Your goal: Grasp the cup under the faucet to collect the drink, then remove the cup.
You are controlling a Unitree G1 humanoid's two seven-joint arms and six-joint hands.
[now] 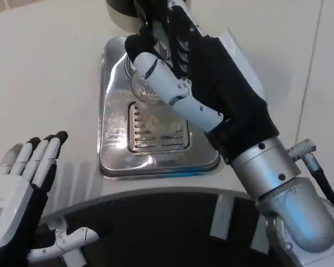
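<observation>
Clear textured glass cup (pixel 146 84), standing on metal tray

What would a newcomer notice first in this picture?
First, the right hand reaching over the shiny metal drip tray at the top centre, its fingers open above a clear cup. Then the left hand at the lower left, fingers apart and holding nothing above the white table.
</observation>
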